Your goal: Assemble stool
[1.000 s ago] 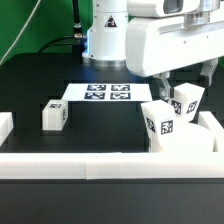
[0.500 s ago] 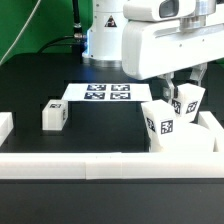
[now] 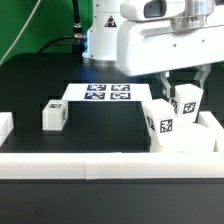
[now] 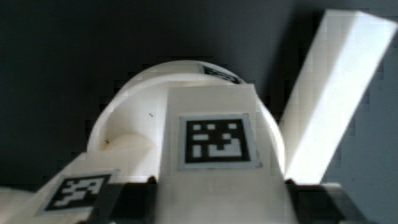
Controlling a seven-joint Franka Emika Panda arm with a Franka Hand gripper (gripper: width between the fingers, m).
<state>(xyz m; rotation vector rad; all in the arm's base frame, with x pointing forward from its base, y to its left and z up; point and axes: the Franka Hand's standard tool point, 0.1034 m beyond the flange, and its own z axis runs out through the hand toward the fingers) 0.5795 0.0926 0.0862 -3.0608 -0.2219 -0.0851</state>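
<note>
Arm (image 3: 165, 45) low at the exterior view's right, jaws clamped on tilted white leg (image 3: 187, 101) over round seat (image 4: 151, 95).

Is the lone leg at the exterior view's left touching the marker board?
Apart. The exterior view shows bare black table between the lone leg and the marker board.

The arm (image 3: 160, 45) is white and boxy, its gripper (image 3: 183, 88) dark-fingered.
</note>
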